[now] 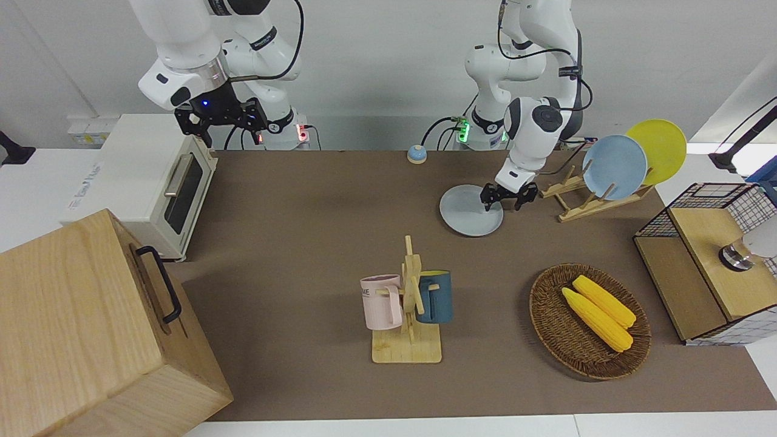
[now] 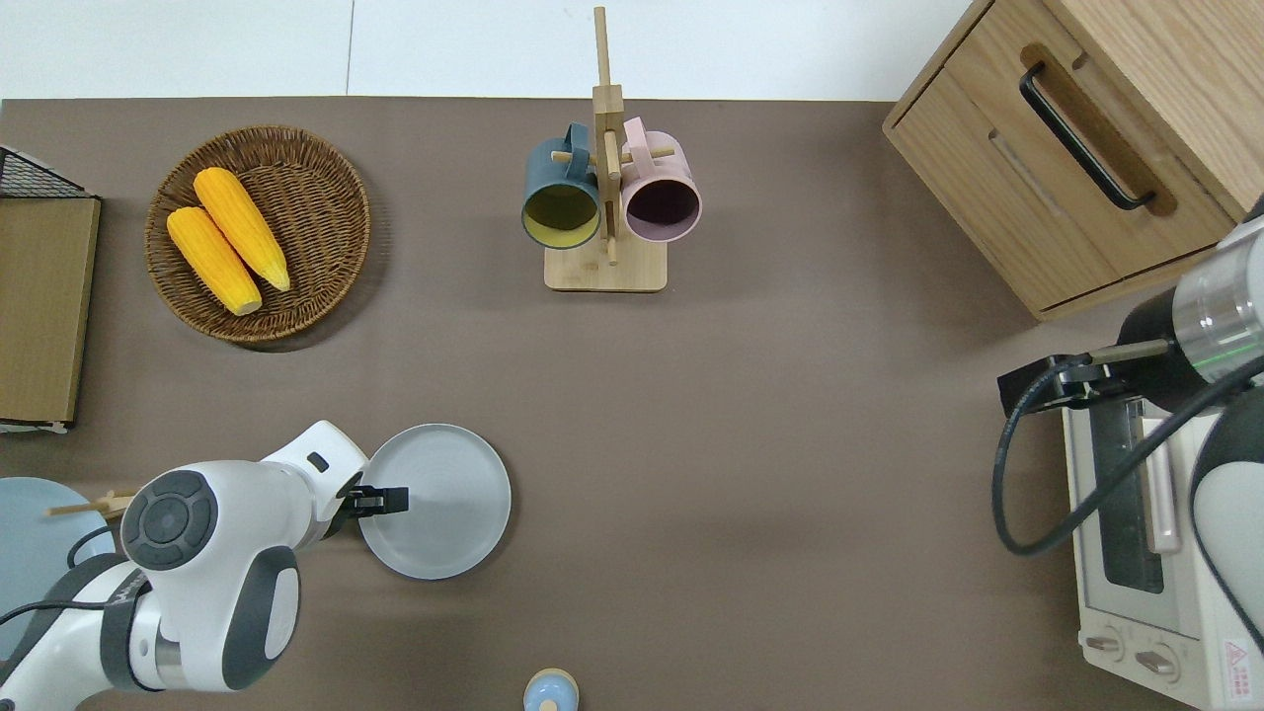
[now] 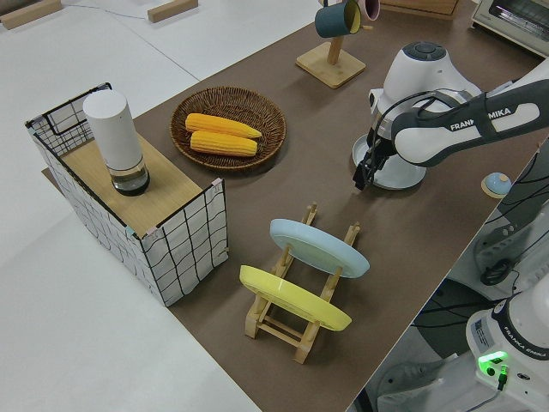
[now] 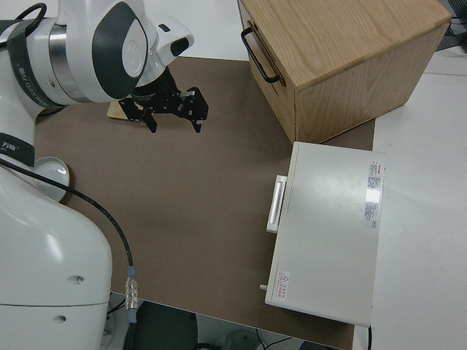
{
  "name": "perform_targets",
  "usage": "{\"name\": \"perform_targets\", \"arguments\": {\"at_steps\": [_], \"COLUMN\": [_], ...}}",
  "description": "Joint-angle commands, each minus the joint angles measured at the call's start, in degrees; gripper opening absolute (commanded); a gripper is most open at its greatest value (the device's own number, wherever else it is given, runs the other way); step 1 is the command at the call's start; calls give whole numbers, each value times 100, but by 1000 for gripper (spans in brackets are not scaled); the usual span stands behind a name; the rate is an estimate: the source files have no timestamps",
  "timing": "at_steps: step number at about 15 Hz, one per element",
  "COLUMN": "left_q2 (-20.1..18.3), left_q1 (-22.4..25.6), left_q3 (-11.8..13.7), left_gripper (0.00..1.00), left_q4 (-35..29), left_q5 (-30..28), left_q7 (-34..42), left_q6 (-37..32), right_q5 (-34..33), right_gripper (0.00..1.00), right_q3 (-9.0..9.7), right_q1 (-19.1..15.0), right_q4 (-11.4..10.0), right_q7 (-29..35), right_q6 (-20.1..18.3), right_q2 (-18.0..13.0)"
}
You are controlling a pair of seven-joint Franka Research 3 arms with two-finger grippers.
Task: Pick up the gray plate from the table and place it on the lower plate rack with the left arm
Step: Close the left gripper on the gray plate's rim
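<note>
1. One gray plate (image 2: 434,501) lies flat on the table (image 2: 750,415), toward the left arm's end, near the robots' edge.
2. The left gripper (image 2: 380,501) straddles its rim, fingers apart.
3. The rack (image 1: 576,203) holds two plates.
4. The right arm is parked.

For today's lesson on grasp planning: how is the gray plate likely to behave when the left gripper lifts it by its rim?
The gray plate looks rigid, so it should probably keep its shape. With the left gripper at one edge only, the plate may droop or swing. Its smooth, plain surface could let it slip between the fingers, and it looks breakable if dropped on the table.
</note>
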Motion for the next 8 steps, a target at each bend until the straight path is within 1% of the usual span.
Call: {"name": "perform_targets", "arguments": {"at_steps": [1, 2, 5, 7, 8], "left_q2": [93, 102, 102, 111, 155], "left_q1": [-82, -91, -91, -91, -83], "left_q3": [4, -5, -5, -5, -5], "left_gripper": [415, 337, 159, 52, 21], "left_q4": [-6, -6, 3, 21, 21], "left_q5": [33, 33, 33, 33, 33], "left_q7": [-341, -359, -359, -359, -359], "left_q6": [190, 199, 199, 199, 199], "right_q5": [-37, -37, -37, -37, -37], "right_gripper": [983, 983, 983, 983, 983], "right_q3": [121, 121, 121, 121, 113], "right_q1": [-132, -132, -132, -132, -132], "right_q4": [41, 33, 41, 41, 41], "right_q7": [68, 68, 68, 68, 68], "right_q6": [-62, -62, -62, -62, -62], "right_q2": [-12, -12, -12, -12, -12]}}
